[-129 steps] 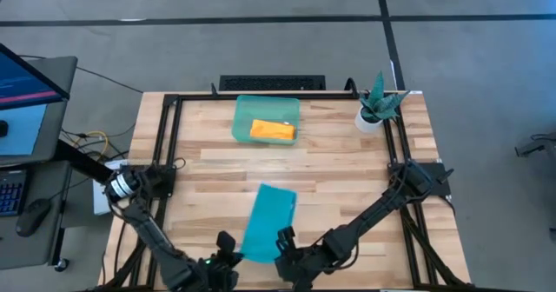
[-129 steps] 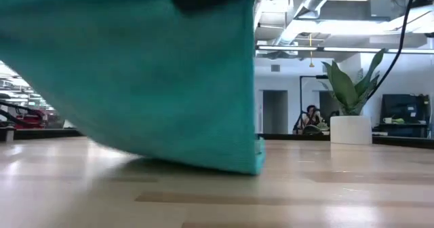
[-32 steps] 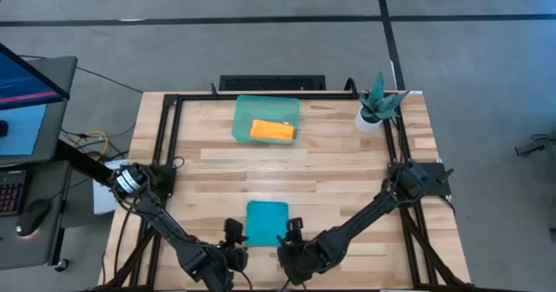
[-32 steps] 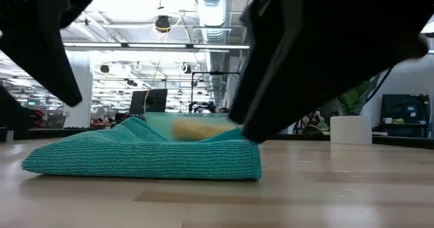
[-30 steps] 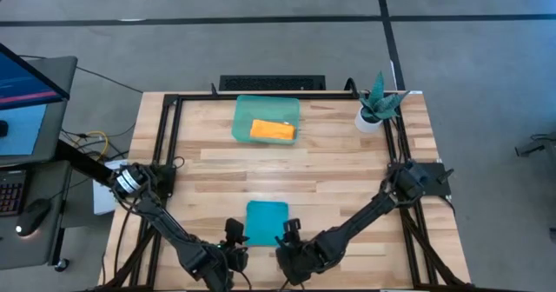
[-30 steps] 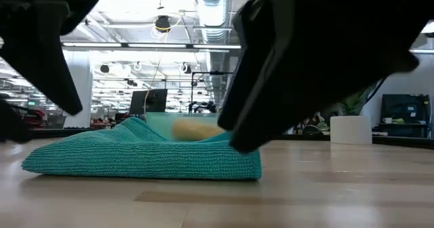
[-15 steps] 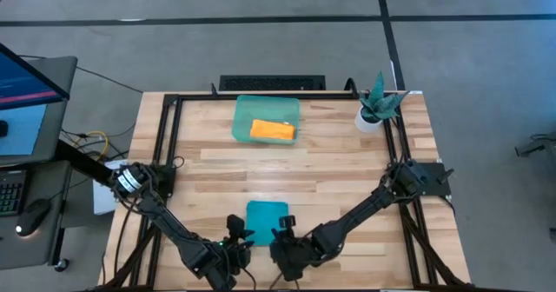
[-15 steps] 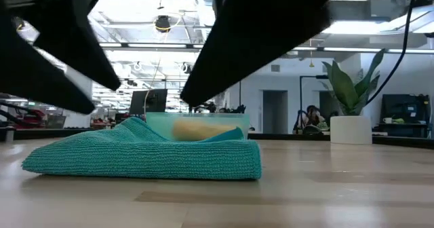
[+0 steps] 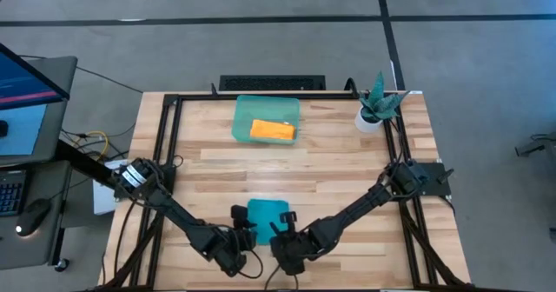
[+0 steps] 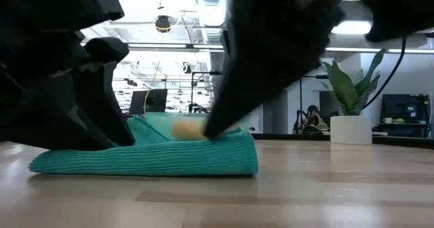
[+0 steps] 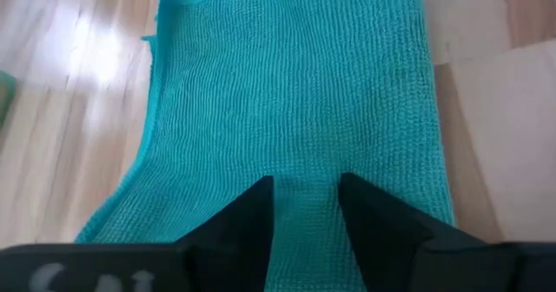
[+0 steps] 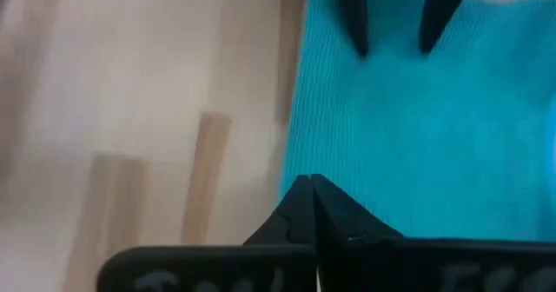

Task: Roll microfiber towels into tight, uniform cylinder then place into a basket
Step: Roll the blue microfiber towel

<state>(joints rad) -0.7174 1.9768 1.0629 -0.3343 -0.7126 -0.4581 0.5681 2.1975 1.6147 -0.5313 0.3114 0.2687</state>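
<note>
The teal towel (image 9: 267,212) lies folded flat on the table near its front edge. My left gripper (image 11: 306,186) stands open over the towel's near-left part, pointing slantwise down. My right gripper (image 12: 309,184) is shut at the towel's near edge (image 12: 295,153), toward its right corner. In the low view both dark grippers (image 10: 102,119) (image 10: 224,112) come down onto the towel (image 10: 169,157). The orange towel (image 9: 273,130) lies in the pale-green basket (image 9: 246,109) at the far side. My left gripper has its two spread fingertips (image 11: 261,192) down at the towel's top face (image 11: 304,136), slanting in from the near left; whether they touch the cloth I cannot tell. My right gripper has its shut fingertips at the towel's near edge (image 12: 300,166), slanting down from the near right. The tips hide how much cloth is between them. The towel lies on the table.
A small white pot with a green plant (image 9: 375,108) stands at the far right corner. Black frame rails (image 9: 169,144) run along the table's left, right and far sides. Bare wood lies between the teal towel and the basket.
Both grippers have moved from the table's near edge toward the teal towel and come down onto its near part. My right gripper has shut at the near edge. The towel was held up and spread long before, and now lies folded on the table.
</note>
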